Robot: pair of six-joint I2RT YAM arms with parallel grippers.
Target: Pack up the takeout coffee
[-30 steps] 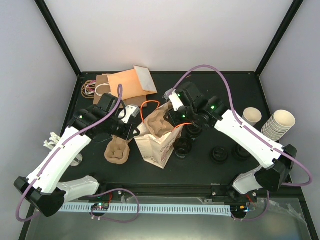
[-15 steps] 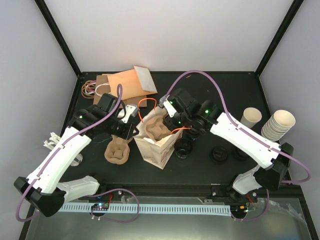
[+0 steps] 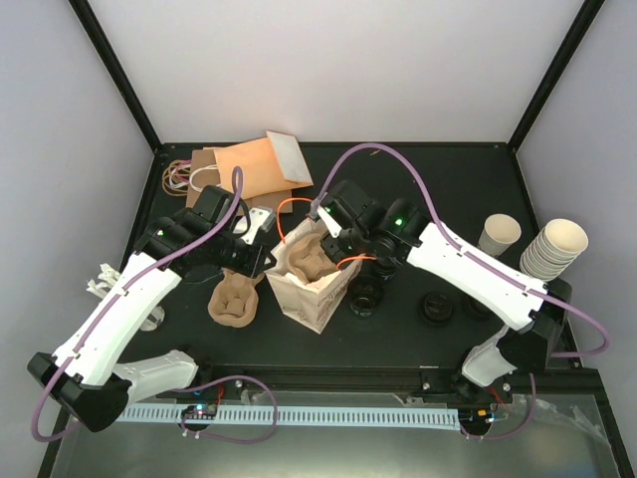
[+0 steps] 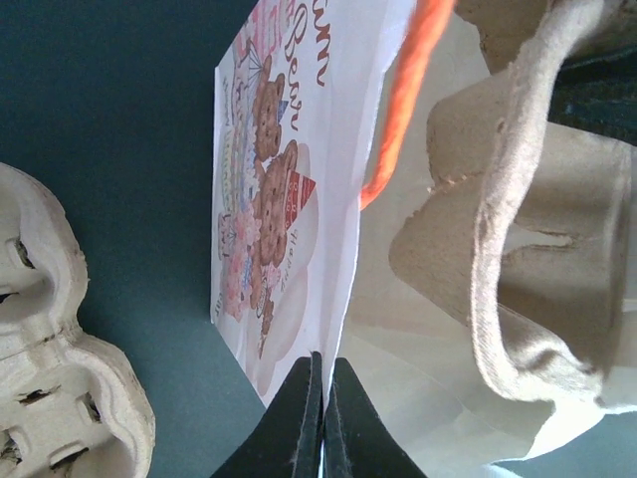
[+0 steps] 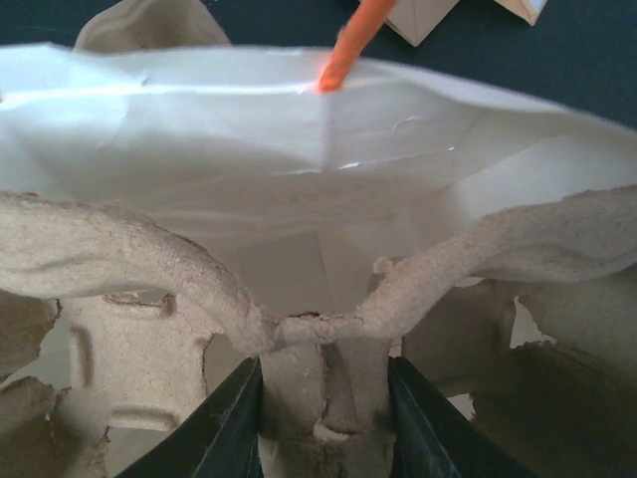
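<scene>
Our left gripper [image 4: 321,373] pinches the bag [image 4: 269,199] shut-tight by its rim while our right gripper [image 5: 320,383], part-open, clamps the cup tray [image 5: 119,249] in the bag's mouth; seating it looks next, with the coffee cup [image 3: 500,231] standing well apart at right.

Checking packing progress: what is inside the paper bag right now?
A pulp cup carrier, gripped by the right fingers, sits in the paper bag; left fingers pinch its rim. The bag's bottom under the carrier is hidden; no cup shows there.
</scene>
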